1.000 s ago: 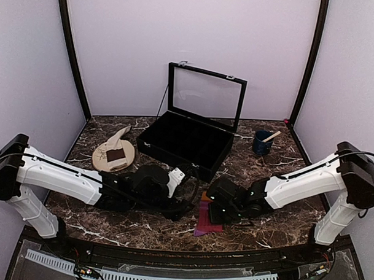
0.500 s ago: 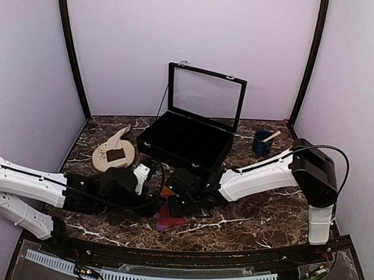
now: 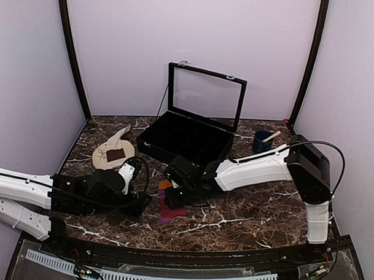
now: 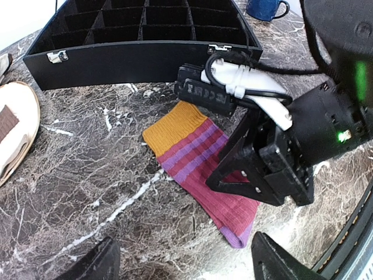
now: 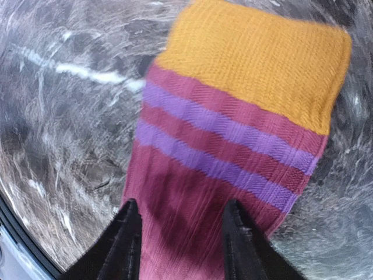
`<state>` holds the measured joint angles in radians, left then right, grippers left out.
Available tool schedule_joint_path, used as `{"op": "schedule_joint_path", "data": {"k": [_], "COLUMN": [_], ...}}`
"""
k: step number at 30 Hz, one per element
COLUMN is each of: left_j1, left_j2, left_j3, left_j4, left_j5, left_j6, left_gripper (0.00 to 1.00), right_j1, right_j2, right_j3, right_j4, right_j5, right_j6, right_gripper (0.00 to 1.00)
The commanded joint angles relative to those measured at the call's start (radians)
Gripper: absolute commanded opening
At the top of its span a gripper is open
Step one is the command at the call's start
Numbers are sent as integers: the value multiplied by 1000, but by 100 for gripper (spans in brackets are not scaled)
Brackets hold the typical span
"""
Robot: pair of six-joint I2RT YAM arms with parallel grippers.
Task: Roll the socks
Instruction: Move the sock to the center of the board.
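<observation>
The magenta-pink sock with purple stripes and an orange end lies flat on the marble table, in front of the black box. My right gripper hovers low over its magenta middle, jaws apart, with the fabric flat beneath the two fingers. In the top view the right gripper covers part of the sock. My left gripper is wide open just left of the sock's purple toe, holding nothing. The cream-beige sock with a brown band rests on the round plate at the back left.
A black compartment box with its glass lid raised stands behind the sock. A blue mug with a stick in it sits at the back right. The table's front edge runs close in front of both grippers.
Both grippers and the magenta sock have shifted left across the table. The right gripper's jaws have spread apart over the sock. The left gripper stayed wide open.
</observation>
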<state>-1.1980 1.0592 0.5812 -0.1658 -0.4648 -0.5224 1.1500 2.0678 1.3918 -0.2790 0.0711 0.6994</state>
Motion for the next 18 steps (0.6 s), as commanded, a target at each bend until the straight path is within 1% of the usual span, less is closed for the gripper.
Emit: {"op": "schedule_joint_path", "data": {"k": [1, 5, 9, 12, 15, 18], "left_j1": [2, 2, 0, -8, -21, -37], "left_j2": [-23, 7, 70, 132, 205, 286], "left_j3": [-34, -32, 6, 56, 112, 165], "left_j4": [31, 79, 106, 92, 67, 37], "left_j5": [30, 92, 170, 200, 204, 156], "left_j6": [69, 143, 239, 319, 391, 455], "left_gripper": [80, 80, 80, 80, 80, 79], "right_j1": [-4, -6, -17, -34, -55, -76], "right_j2": [-87, -162, -248, -308, -377, -445], "right_j3": [35, 19, -39, -105, -189, -268], "right_j4": [-37, -63, -90, -131, -139, -141], "right_j5": [4, 18, 59, 112, 140, 156], "right_j6": [-159, -205, -201, -188, -178, -162], "right_gripper": [47, 54, 56, 56, 57, 57]}}
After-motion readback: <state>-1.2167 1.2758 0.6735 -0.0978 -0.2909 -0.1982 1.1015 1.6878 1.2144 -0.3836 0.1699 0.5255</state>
